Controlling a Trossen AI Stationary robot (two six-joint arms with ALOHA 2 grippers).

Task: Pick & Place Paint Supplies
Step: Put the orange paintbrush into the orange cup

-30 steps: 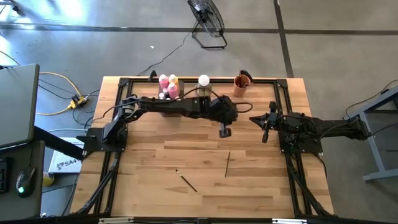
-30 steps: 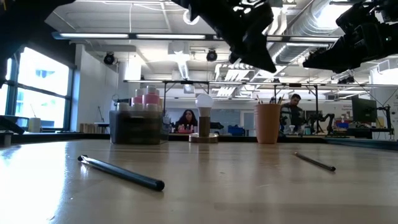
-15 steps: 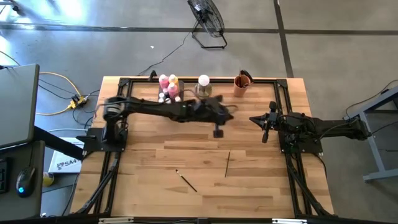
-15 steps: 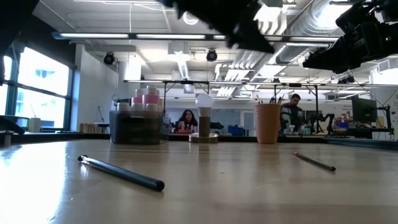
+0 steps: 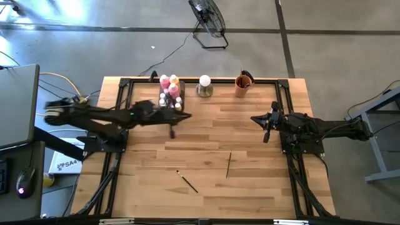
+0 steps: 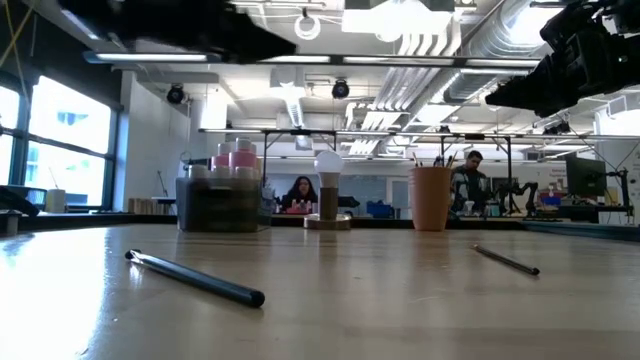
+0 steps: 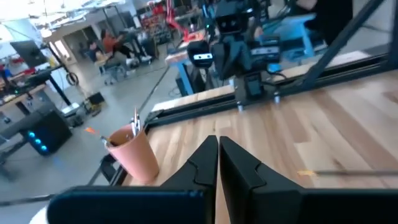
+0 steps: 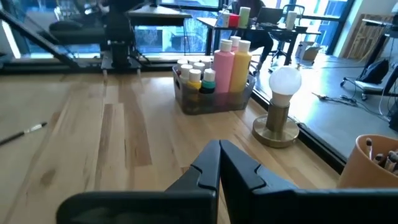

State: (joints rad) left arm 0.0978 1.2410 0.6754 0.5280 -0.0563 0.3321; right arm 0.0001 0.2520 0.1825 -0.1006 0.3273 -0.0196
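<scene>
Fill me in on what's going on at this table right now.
Nothing is being held at this moment. The left gripper is shut and empty, up in the air in front of the grey tray that holds the paint bottles. The right gripper is shut too, parked at the right side of the table. Two paintbrushes lie loose on the wood near the front. The orange cup with brushes and the white ball on its base stand along the back edge.

- Pink bottle and yellow bottle, both with pale caps.
- Tiny bottles capped white.
- Orange cup.
- Pale striped wood bench; dark paintbrushes.
- White ball on brassy base.
</scene>
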